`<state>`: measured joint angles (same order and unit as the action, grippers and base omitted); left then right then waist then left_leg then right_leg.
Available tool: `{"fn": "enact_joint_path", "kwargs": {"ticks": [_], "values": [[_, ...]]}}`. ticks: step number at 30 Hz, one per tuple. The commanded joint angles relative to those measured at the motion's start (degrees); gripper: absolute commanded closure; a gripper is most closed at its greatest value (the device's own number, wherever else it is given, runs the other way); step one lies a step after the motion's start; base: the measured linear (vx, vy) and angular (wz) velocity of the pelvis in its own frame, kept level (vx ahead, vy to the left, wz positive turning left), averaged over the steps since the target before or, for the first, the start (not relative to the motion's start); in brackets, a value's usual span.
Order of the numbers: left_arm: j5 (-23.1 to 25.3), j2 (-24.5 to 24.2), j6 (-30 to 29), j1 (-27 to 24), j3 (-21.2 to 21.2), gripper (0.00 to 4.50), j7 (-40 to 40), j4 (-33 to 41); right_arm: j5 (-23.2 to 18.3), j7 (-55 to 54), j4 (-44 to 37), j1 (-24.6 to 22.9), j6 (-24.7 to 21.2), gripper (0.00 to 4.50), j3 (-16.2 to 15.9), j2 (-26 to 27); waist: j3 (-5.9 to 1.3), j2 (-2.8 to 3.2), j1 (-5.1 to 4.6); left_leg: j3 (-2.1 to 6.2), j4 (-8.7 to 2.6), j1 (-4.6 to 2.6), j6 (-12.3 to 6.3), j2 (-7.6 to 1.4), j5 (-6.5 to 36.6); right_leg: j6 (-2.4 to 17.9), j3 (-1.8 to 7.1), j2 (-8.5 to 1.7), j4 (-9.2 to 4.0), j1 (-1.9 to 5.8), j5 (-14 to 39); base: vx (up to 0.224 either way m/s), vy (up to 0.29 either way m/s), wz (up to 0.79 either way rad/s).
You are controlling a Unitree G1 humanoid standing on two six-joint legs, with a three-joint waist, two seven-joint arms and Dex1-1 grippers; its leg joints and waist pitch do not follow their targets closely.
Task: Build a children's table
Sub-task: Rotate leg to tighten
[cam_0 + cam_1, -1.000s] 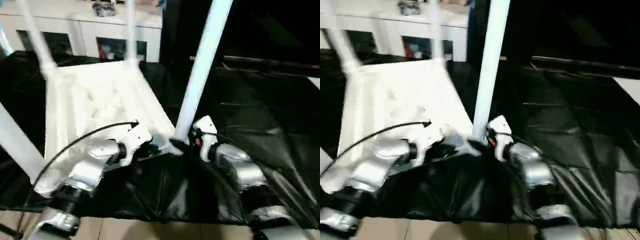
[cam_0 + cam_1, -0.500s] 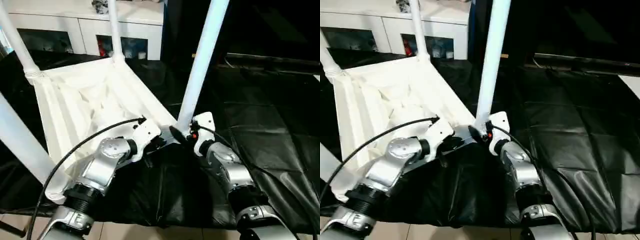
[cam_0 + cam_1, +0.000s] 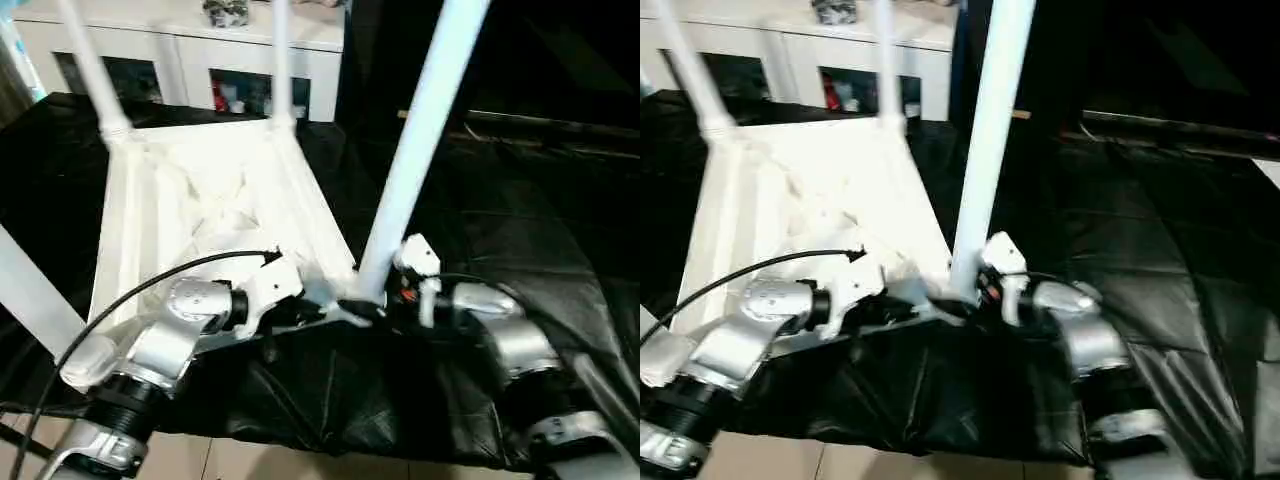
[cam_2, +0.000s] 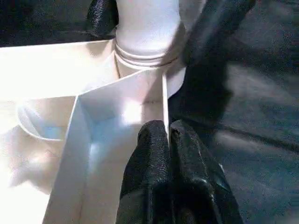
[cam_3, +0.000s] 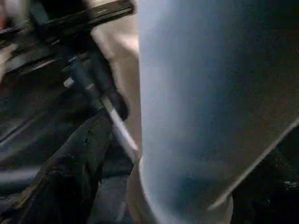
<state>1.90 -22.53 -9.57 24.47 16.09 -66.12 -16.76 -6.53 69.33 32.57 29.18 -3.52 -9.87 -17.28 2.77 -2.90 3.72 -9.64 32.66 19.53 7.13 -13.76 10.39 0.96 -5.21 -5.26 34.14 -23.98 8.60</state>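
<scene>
**Meanwhile, Both End Effectors Met at the Tabletop's Near Corner**

Upside down on the black-draped surface point(image 3: 520, 230) lay the white tabletop point(image 3: 200, 200), its ribbed underside facing up, filling the 9 to 12 o'clock part of the head view. Legs rose from its corner sockets: two thin-looking ones at the far corners, around 11 and 12 o'clock, one cut off by the frame edge at 8 o'clock, and the near leg point(image 3: 420, 140) standing tall just right of centre.

At the foot of that near leg the two arms came together. The left end effector point(image 4: 166, 140) had its black fingers pressed together, their tips on the thin rim of the tabletop beside the corner socket point(image 4: 145, 58). The right end effector point(image 3: 375, 305) sat at the base of the near leg with its fingers spread; one black finger point(image 5: 70, 182) showed beside the tube, and whether it touched the leg could not be told.

Behind the surface, at 12 o'clock, stood a white cabinet point(image 3: 190, 55) with glass doors.
</scene>
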Motion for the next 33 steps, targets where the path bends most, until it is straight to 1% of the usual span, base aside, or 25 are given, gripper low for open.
{"fn": "enact_joint_path", "kwargs": {"ticks": [1,2,3,4,5,7,8,10,11,12,13,14,18,19,20,21,22,24,25,26,30,31,32,33], "values": [[-1.41,1.32,1.84,1.27,2.26,4.5,-1.78,1.04,0.49,3.46,-0.48,0.5,-1.0,0.69,-3.55,0.36,-3.62,0.04,-0.02,-1.08,-3.32,0.39,-3.77,0.55,12.16,11.02,2.45,-1.94,-3.52,3.35,15.31,0.0,0.0,0.0],[-1.44,1.12,1.92,1.44,2.26,4.5,-2.08,0.8,1.08,3.83,-0.22,0.82,-0.65,0.69,-4.11,-0.05,-3.62,-0.12,0.02,-1.07,-3.31,0.43,-3.62,0.54,11.94,10.97,2.44,-1.96,-3.47,3.4,15.39,0.0,0.0,0.0],[-1.44,1.0,1.96,1.59,2.27,4.5,-2.3,0.62,1.47,4.07,-0.03,1.06,-0.49,0.87,-4.44,-0.33,-3.66,-0.44,-0.03,-1.09,-3.29,0.49,-3.58,0.56,11.67,10.82,2.41,-1.95,-3.47,3.46,15.56,0.0,0.0,0.0],[-1.44,0.94,2.01,1.67,2.25,4.5,-2.49,0.5,1.69,4.3,0.06,1.18,-0.41,1.05,-4.59,-0.49,-3.66,-0.28,0.06,-1.04,-3.3,0.47,-3.53,0.57,11.43,10.62,2.42,-2.0,-3.43,3.45,15.88,0.0,0.0,0.0],[-1.34,0.86,2.1,1.75,2.24,4.5,-2.58,0.29,1.89,4.37,0.27,1.32,-0.42,1.05,-4.66,-0.48,-3.65,-0.47,0.01,-1.09,-3.27,0.52,-3.58,0.59,11.42,10.51,2.42,-1.98,-3.49,3.43,16.06,0.0,0.0,0.0],[-1.26,0.77,2.19,1.79,2.18,4.5,-2.67,0.11,1.98,4.65,0.4,1.36,-0.64,1.11,-4.75,-0.45,-3.67,-0.45,0.11,-1.08,-3.26,0.44,-3.36,0.6,11.37,10.15,2.44,-2.02,-3.51,3.4,16.75,0.0,0.0,0.0],[-1.32,0.75,2.07,1.78,2.13,4.5,-2.73,0.11,2.06,4.77,0.39,1.31,-0.66,1.4,-4.91,-0.49,-3.67,-0.26,0.16,-1.08,-3.26,0.4,-3.33,0.58,11.4,10.2,2.45,-2.01,-3.5,3.34,16.58,0.0,0.0,0.0],[-1.58,0.52,1.99,1.73,2.24,4.5,-3.05,0.06,2.02,5.28,0.42,1.26,-0.71,1.47,-5.22,-0.68,-3.73,-0.36,0.15,-1.1,-3.23,0.45,-3.28,0.6,11.28,10.17,2.44,-1.98,-3.47,3.41,16.26,0.0,0.0,0.0],[-1.64,0.43,2.01,1.72,2.32,4.5,-3.28,-0.08,2.02,5.68,0.56,1.3,-0.69,1.47,-5.3,-0.78,-3.76,-0.29,0.19,-1.1,-3.22,0.42,-3.28,0.6,11.11,10.35,2.43,-1.95,-3.4,3.42,15.68,0.0,0.0,0.0],[-1.59,0.39,2.11,1.65,2.38,4.5,-3.4,-0.21,2.09,5.87,0.63,1.27,-0.61,1.56,-5.35,-0.84,-3.76,-0.1,0.26,-1.06,-3.25,0.4,-3.28,0.59,11.05,10.48,2.43,-1.94,-3.34,3.42,15.42,0.0,0.0,0.0],[-1.55,0.39,2.17,1.61,2.39,4.5,-3.49,-0.28,2.11,5.93,0.68,1.25,-0.55,1.67,-5.39,-0.88,-3.77,-0.2,0.26,-1.09,-3.21,0.44,-3.35,0.59,11.05,10.61,2.42,-1.9,-3.31,3.45,15.0,0.0,0.0,0.0],[-1.52,0.41,2.23,1.54,2.43,4.5,-3.68,-0.37,2.05,5.96,0.78,1.23,-0.45,1.67,-5.47,-0.96,-3.77,0.0,0.3,-1.1,-3.23,0.39,-3.28,0.58,11.12,10.81,2.43,-1.88,-3.35,3.44,14.63,0.0,0.0,0.0],[-1.53,0.36,2.39,1.6,2.45,4.5,-3.95,-0.62,2.03,5.94,0.89,1.2,-0.4,2.04,-5.49,-0.92,-3.82,0.04,0.49,-1.08,-3.23,0.31,-3.02,0.56,11.41,11.0,2.42,-1.87,-3.27,3.49,14.49,0.0,0.0,0.0],[-1.56,0.29,2.45,1.67,2.46,4.5,-4.08,-0.74,2.02,6.0,0.86,1.18,-0.41,2.04,-5.52,-0.93,-3.81,0.03,0.53,-1.09,-3.23,0.31,-3.04,0.56,11.39,11.04,2.42,-1.87,-3.28,3.48,14.38,0.0,0.0,0.0],[-1.59,0.22,2.48,1.73,2.47,4.5,-4.17,-0.81,1.99,6.1,0.8,1.15,-0.44,2.23,-5.55,-0.96,-3.82,-0.03,0.6,-1.09,-3.24,0.3,-2.96,0.55,11.47,10.98,2.41,-1.88,-3.28,3.5,14.51,0.0,0.0,0.0],[-1.62,0.2,2.48,1.74,2.48,4.5,-4.19,-0.8,1.95,6.12,0.78,1.14,-0.45,2.23,-5.58,-1.0,-3.8,-0.05,0.6,-1.1,-3.23,0.29,-2.95,0.56,11.51,10.95,2.41,-1.86,-3.28,3.48,14.57,0.0,0.0,0.0],[-1.63,0.13,2.51,1.74,2.43,4.5,-4.13,-0.8,1.98,6.13,0.82,1.12,-0.42,2.3,-5.66,-1.0,-3.83,-0.19,0.63,-1.12,-3.2,0.33,-3.0,0.58,11.3,10.9,2.42,-1.85,-3.24,3.51,14.46,0.0,0.0,0.0],[-1.71,0.2,2.52,1.74,2.22,4.5,-3.83,-1.01,2.13,6.21,1.01,1.07,-0.33,2.4,-5.82,-0.98,-3.82,-0.13,0.67,-1.1,-3.2,0.35,-3.0,0.6,11.23,10.8,2.42,-1.87,-3.25,3.52,14.71,0.0,0.0,0.0],[-1.65,0.49,2.45,1.71,2.01,4.5,-3.19,-1.25,2.13,6.27,0.83,0.81,-0.45,2.42,-5.93,-0.9,-3.8,-0.28,0.64,-1.14,-3.17,0.39,-3.01,0.62,11.27,10.64,2.42,-1.87,-3.32,3.52,15.05,0.0,0.0,0.0],[-1.49,0.83,2.24,1.57,1.88,4.5,-2.4,-1.31,2.09,6.16,0.29,0.3,-0.66,2.42,-6.06,-0.8,-3.8,-0.16,0.66,-1.11,-3.19,0.35,-2.96,0.61,11.35,10.48,2.41,-1.86,-3.33,3.51,15.43,0.0,0.0,0.0],[-0.42,2.55,0.87,1.47,1.22,4.5,1.95,-1.83,1.78,4.29,-0.96,-1.32,-1.4,2.44,-5.75,-0.06,-3.65,-0.18,0.89,-1.15,-3.23,0.2,-2.87,0.64,12.07,9.82,2.41,-1.82,-3.58,3.37,17.05,0.0,0.0,0.0],[-0.2,3.43,0.37,1.54,0.93,4.5,3.56,-2.15,1.8,2.93,-1.02,-1.79,-1.74,2.44,-5.43,0.39,-3.43,-0.05,0.98,-1.15,-3.34,0.05,-2.56,0.61,13.32,9.29,2.41,-1.83,-3.89,3.2,19.08,0.0,0.0,0.0],[0.44,4.82,-0.16,1.75,0.68,4.5,6.24,-2.6,2.05,0.09,-0.71,-2.39,-1.58,2.45,-4.74,1.32,-3.17,-0.05,0.91,-1.18,-3.41,-0.31,-2.09,0.59,15.61,8.64,2.37,-1.82,-4.39,2.86,22.02,0.0,0.0,0.0],[1.13,6.41,-0.99,2.02,0.49,4.5,9.15,-2.99,2.17,-3.53,-0.25,-2.94,-1.95,2.45,-3.73,2.65,-3.01,-0.06,0.89,-1.15,-3.45,-0.52,-1.85,0.67,17.11,8.11,2.27,-1.76,-4.64,2.71,24.14,0.0,0.0,0.0]]}}
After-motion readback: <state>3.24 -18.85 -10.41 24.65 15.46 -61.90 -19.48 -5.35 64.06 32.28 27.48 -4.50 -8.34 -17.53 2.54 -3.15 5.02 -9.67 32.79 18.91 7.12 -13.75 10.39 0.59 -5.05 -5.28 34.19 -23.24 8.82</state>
